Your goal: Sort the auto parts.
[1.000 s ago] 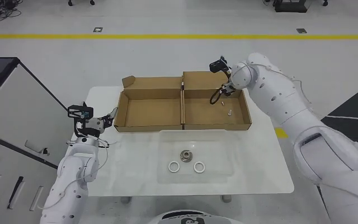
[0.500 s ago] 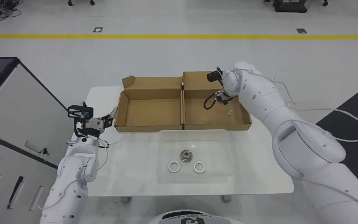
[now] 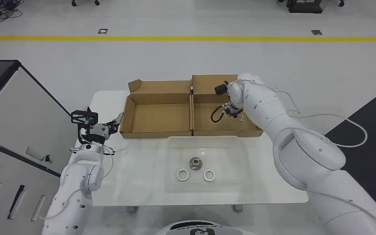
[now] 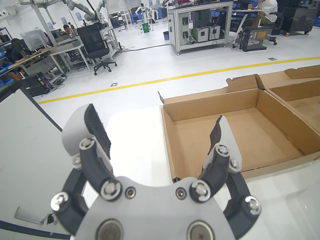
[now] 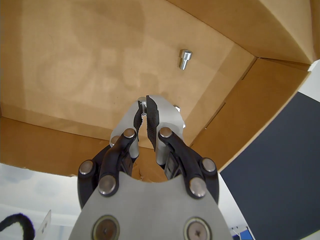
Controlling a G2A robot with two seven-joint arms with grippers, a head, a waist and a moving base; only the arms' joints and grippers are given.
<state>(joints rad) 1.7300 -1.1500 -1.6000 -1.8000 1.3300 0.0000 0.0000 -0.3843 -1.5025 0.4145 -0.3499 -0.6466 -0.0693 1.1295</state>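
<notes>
The right gripper (image 5: 144,108) is inside the right brown cardboard box (image 3: 205,123), low above its floor; its fingers are closed on a small silver bolt (image 5: 142,104), which stands between the black pads near the tips. A second silver bolt (image 5: 185,59) lies on the floor of the same box, apart from the gripper and near a corner. The left brown cardboard box (image 3: 155,117) stands touching the right one, on the white table (image 3: 141,170). The left gripper (image 4: 155,118) is just beside the outer wall of the left box, over the left part of the table; its fingers are wide apart and hold nothing. In front of the boxes lies a clear plastic tray (image 3: 232,153); in it are a grey metal hub part (image 3: 194,162), a white ring (image 3: 183,174) and another white ring (image 3: 209,174), near each other.
</notes>
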